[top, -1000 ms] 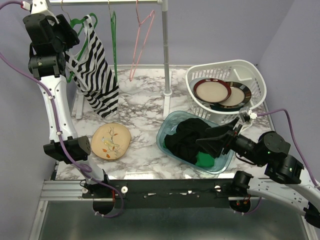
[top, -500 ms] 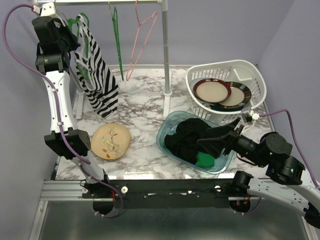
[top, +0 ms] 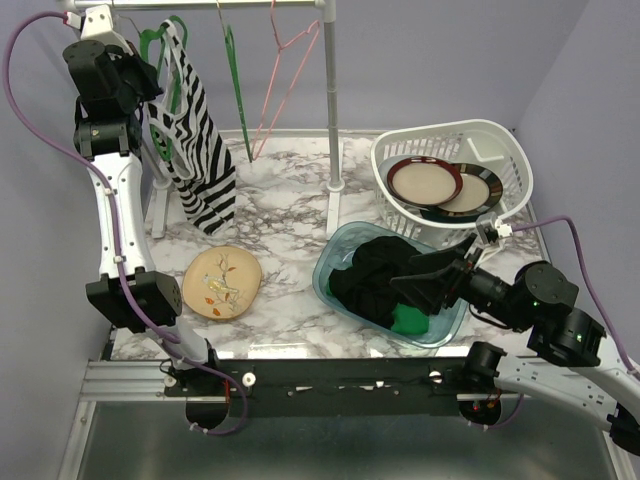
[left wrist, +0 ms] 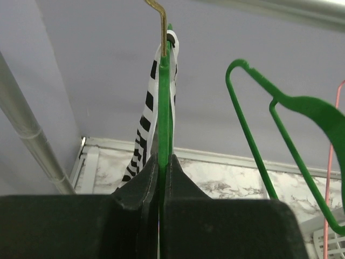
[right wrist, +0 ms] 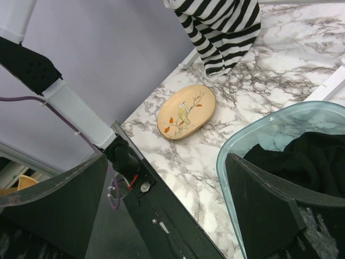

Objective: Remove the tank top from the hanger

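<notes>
Top external view.
- Left gripper (top: pixel 153 88): raised to the upper left, at the clothes rack (top: pixel 328 100), beside the green hanger (top: pixel 150 38). Whether it is clamped cannot be told from this angle.
- Tank top (top: pixel 195 160): black-and-white zebra stripe, on that hanger, with its hem just above the marble table (top: pixel 290 200).
- Second green hanger (top: pixel 232 80) and pink hanger (top: pixel 285 70): bare, further right on the rail.
- White basket (top: pixel 500 145): far right, holding two plates (top: pixel 425 181).
- Oval plate (top: pixel 222 283): bird motif, near the left front.
- Clear tub (top: pixel 335 255): front centre-right, holding black clothing (top: pixel 375 270).
- Right gripper (top: pixel 437 283): high over the tub, fingers apart.

Left wrist view.
- Left gripper (left wrist: pixel 161 162): both fingers pressed together on the upper part of the green hanger (left wrist: pixel 163 102).
- Tank top (left wrist: pixel 144 124): striped fabric draped over the hanger, behind it to the left.
- Brass hook (left wrist: pixel 161 24): rises above the hanger.
- Second green hanger (left wrist: pixel 280 124) to the right; pink hanger (left wrist: pixel 330 162) at the frame edge.

Right wrist view.
- Right gripper (right wrist: pixel 161 216): fingers (right wrist: pixel 54 205) spread wide, nothing between them.
- Tank top (right wrist: pixel 221 27): hem visible at the top.
- Oval plate (right wrist: pixel 186 111) on the table; tub (right wrist: pixel 242 140) with black clothing (right wrist: pixel 312 162) at the right.
</notes>
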Action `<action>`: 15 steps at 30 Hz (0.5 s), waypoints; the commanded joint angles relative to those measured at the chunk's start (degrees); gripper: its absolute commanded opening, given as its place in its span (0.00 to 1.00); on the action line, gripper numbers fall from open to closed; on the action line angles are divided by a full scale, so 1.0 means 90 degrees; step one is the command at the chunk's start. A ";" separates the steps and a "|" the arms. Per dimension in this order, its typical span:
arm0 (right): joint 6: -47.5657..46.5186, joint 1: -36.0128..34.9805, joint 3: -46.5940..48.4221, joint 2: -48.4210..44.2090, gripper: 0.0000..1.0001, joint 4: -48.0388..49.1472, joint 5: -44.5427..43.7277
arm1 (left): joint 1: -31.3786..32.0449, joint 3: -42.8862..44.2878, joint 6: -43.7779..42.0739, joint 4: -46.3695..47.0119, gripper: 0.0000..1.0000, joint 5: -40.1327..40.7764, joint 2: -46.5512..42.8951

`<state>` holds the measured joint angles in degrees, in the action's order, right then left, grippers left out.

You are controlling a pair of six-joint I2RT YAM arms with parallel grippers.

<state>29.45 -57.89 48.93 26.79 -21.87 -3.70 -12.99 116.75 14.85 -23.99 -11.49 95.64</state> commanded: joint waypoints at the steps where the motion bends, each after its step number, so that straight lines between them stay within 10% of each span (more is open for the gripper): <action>1: -0.0001 0.0016 0.0071 0.0071 0.98 0.0096 0.0089 | 0.0057 0.0465 0.0020 0.0478 0.00 0.0006 -0.0401; 15: 0.0077 0.0006 0.0452 0.0159 0.98 -0.0285 0.0070 | 0.0057 0.0652 0.0547 -0.0997 0.00 0.0036 -0.0635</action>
<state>29.95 -57.89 50.52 28.03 -22.76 -3.70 -12.62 123.66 19.29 -30.13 -11.29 93.32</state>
